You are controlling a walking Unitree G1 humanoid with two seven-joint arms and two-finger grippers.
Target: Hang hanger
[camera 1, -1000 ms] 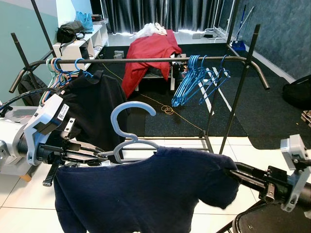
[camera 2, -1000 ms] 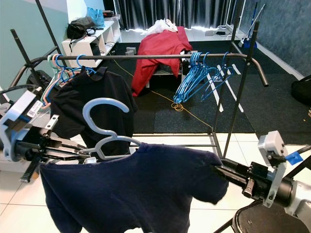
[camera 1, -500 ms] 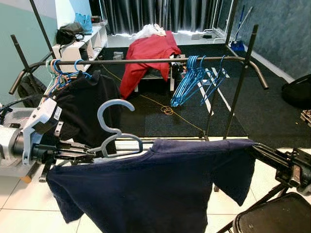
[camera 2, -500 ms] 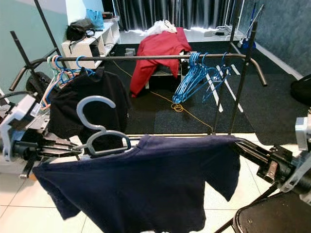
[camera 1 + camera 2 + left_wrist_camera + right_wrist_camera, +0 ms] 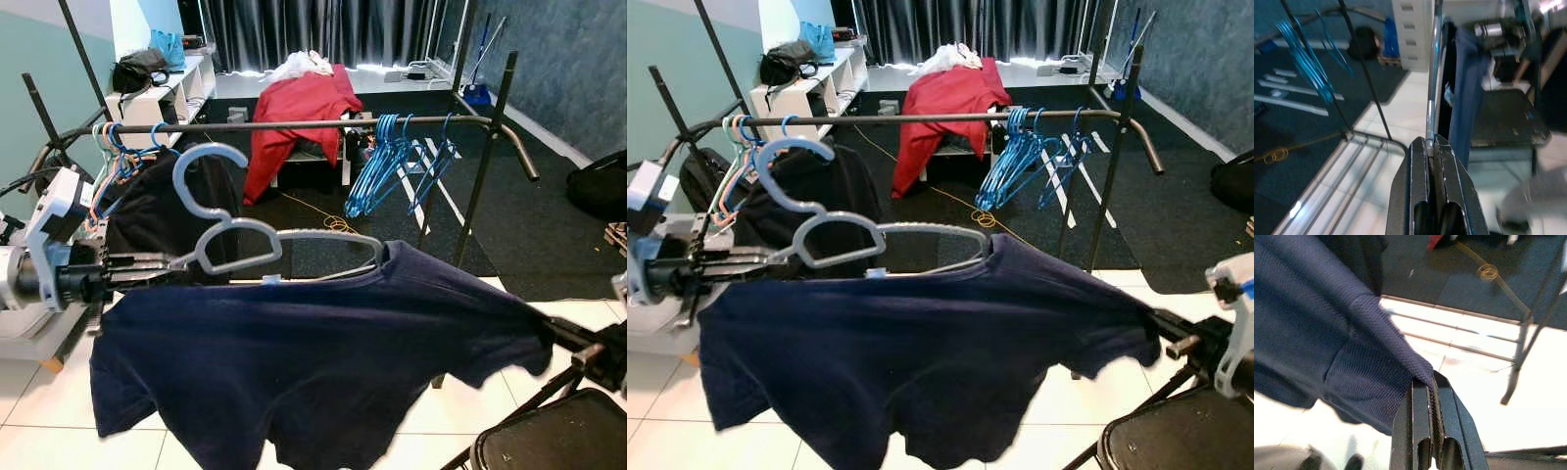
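Left eye view has my left end effector (image 5: 181, 262) clamped on one end of the grey hanger (image 5: 245, 240), with the hook standing up so it can go over the rail (image 5: 294, 124) of the clothes rack behind it. My wrist view on that side confirms it: both fingers are pressed tight together on the thin hanger arm, holding it out level ahead of me.

A navy shirt (image 5: 313, 362) drapes from the hanger, and I keep it spread by pinching its far sleeve in my right end effector (image 5: 1431, 399), fingers closed hard on the fabric fold. Stretching it this way, I judge, pulls the shirt off the hanger.

The hook sits just below the rail's height and in front of it, beside the black garment (image 5: 157, 201) already hanging at the left end. A bunch of blue hangers (image 5: 397, 162) occupies the right part, leaving a bare stretch in between, which looks like the sensible landing place. The hanger is not yet on the rail; lifting and reaching forward remain.
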